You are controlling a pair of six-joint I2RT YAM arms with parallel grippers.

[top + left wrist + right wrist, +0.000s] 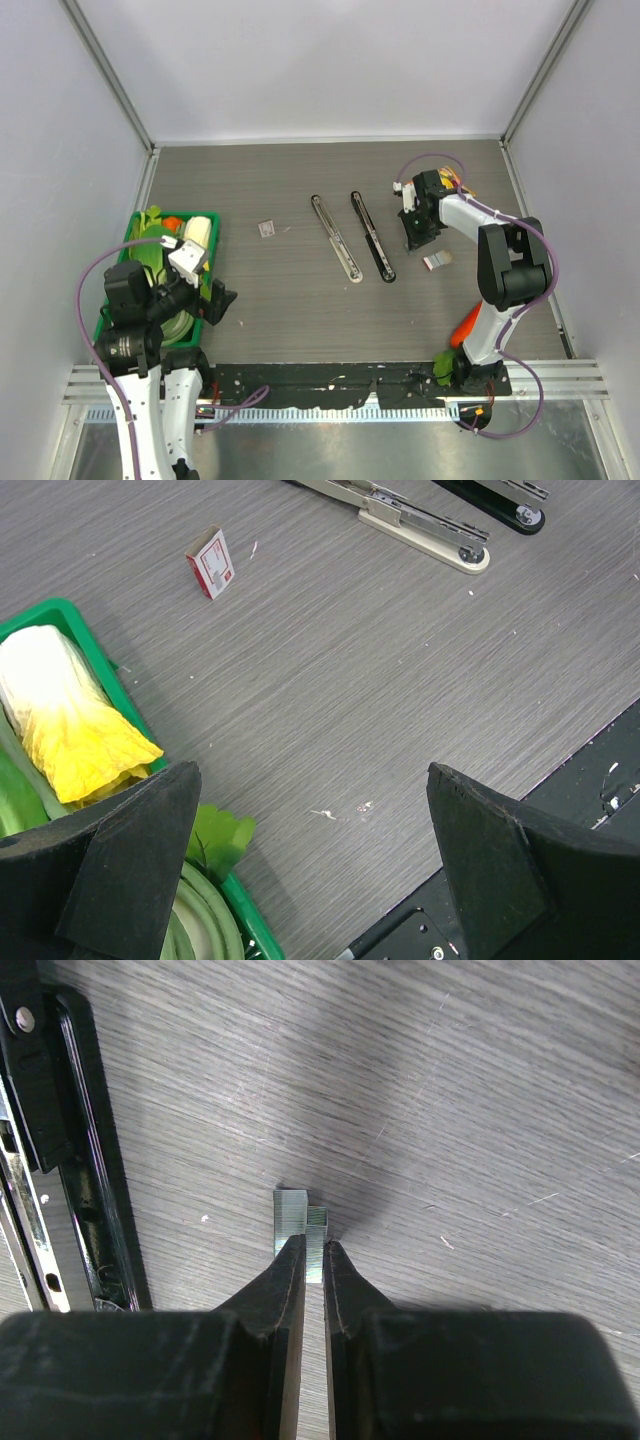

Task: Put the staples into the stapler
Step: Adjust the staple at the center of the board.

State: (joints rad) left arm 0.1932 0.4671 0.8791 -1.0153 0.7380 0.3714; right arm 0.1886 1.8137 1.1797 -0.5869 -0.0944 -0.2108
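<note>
The staples box (266, 229), tiny and white with a red label, lies on the table left of the staplers; it also shows in the left wrist view (211, 563). A beige stapler (335, 238) and a black stapler (372, 236) lie opened flat side by side. My right gripper (314, 1250) is shut on a short silver staple strip (316, 1232), just right of the black stapler (70, 1160). A second strip (289, 1215) sits against its left finger. My left gripper (312, 810) is open and empty at the green basket's right edge.
The green basket (108, 312) at the left holds toy vegetables, with a cabbage (70, 720) near my left finger. A small pale object (437, 261) lies just right of my right gripper. An orange-red packet (463, 186) lies behind the right arm.
</note>
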